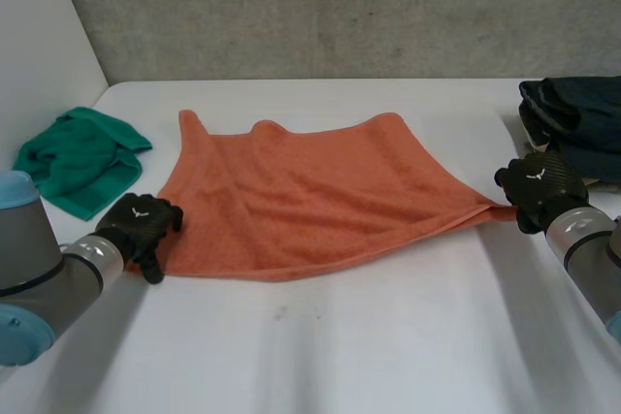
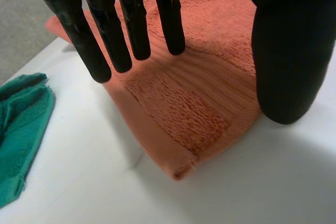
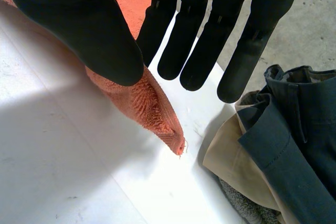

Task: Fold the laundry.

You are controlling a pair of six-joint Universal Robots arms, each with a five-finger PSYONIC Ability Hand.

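An orange towel (image 1: 301, 201) lies spread on the white table (image 1: 340, 346). My left hand (image 1: 141, 223) is at its near left corner. In the left wrist view that hand (image 2: 131, 30) hangs open, fingers straight, just above the towel corner (image 2: 199, 108), which lies flat on the table. My right hand (image 1: 541, 186) is at the towel's right corner, which is drawn out into a point. In the right wrist view the thumb (image 3: 89, 30) pinches the towel (image 3: 149, 106) against the fingers, and the corner tip pokes out past them.
A crumpled green cloth (image 1: 82, 157) lies at the far left, beside the left hand (image 2: 18, 129). A pile of dark and beige folded clothes (image 1: 577, 123) sits at the right edge, close to the right hand (image 3: 294, 129). A grey wall runs behind the table.
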